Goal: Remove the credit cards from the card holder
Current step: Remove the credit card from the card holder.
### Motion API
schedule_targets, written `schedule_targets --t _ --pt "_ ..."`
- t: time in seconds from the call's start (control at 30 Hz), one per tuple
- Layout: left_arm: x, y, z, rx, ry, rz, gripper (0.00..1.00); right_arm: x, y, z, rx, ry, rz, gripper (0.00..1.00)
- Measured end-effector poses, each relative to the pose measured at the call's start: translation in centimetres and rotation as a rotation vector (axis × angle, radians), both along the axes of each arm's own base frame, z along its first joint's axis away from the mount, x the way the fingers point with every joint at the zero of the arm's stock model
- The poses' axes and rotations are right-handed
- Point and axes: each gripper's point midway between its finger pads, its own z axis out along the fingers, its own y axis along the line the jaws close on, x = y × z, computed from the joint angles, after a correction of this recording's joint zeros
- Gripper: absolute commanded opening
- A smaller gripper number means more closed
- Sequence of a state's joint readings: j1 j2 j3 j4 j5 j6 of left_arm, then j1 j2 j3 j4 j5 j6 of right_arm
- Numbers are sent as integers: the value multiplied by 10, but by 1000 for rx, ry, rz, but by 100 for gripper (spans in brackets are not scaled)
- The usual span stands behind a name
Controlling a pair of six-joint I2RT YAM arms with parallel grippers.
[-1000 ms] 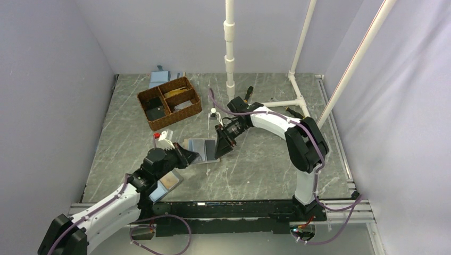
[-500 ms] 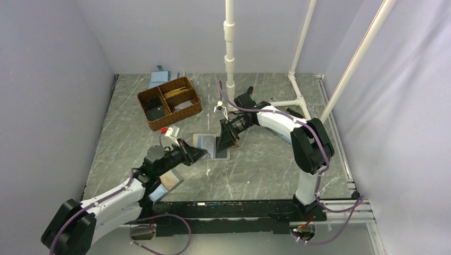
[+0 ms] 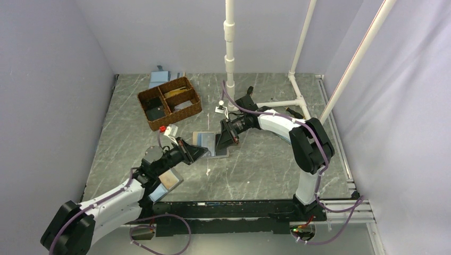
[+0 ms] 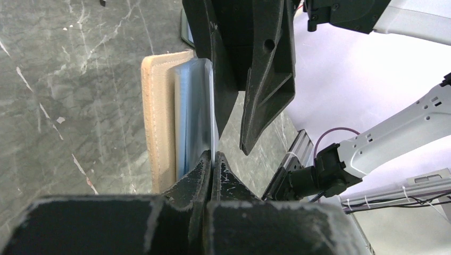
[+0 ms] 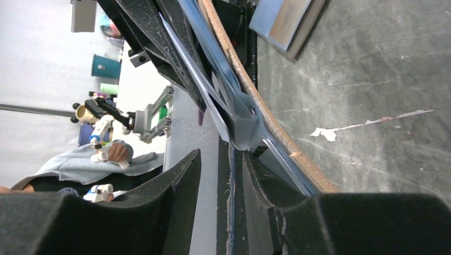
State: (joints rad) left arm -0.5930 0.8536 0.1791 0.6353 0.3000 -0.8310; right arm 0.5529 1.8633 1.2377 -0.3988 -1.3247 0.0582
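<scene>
The light-blue card holder (image 3: pixel 205 139) with tan edging lies open mid-table. In the left wrist view its tan edge (image 4: pixel 159 117) stands upright, and a clear bluish inner sleeve (image 4: pixel 197 106) stands up beside it. My left gripper (image 3: pixel 198 153) (image 4: pixel 213 155) is shut on that sleeve's near edge. My right gripper (image 3: pixel 219 141) (image 5: pixel 223 159) faces it from the other side with its jaws apart. Nothing stands between them. The holder's tan rim (image 5: pixel 255 101) runs alongside.
A second folder with one brown half (image 3: pixel 167 183) lies by my left arm. A brown wicker basket (image 3: pixel 170 102) with compartments stands at the back left, with a blue item (image 3: pixel 161 77) behind it. White pipes (image 3: pixel 230 53) rise at the back.
My left gripper has reached forward and right, still on the holder. The holder and my right gripper have shifted a little toward the back.
</scene>
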Motion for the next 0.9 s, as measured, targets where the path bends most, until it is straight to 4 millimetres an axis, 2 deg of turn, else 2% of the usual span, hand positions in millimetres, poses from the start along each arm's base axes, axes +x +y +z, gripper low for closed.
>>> schedule_targets --t 0.57,0.9 --pt "-4 -12 8 -29 -34 -42 0 0 -4 11 49 91 6 36" --pt "-4 -16 13 -42 -50 -50 0 1 -7 16 65 112 8 29"
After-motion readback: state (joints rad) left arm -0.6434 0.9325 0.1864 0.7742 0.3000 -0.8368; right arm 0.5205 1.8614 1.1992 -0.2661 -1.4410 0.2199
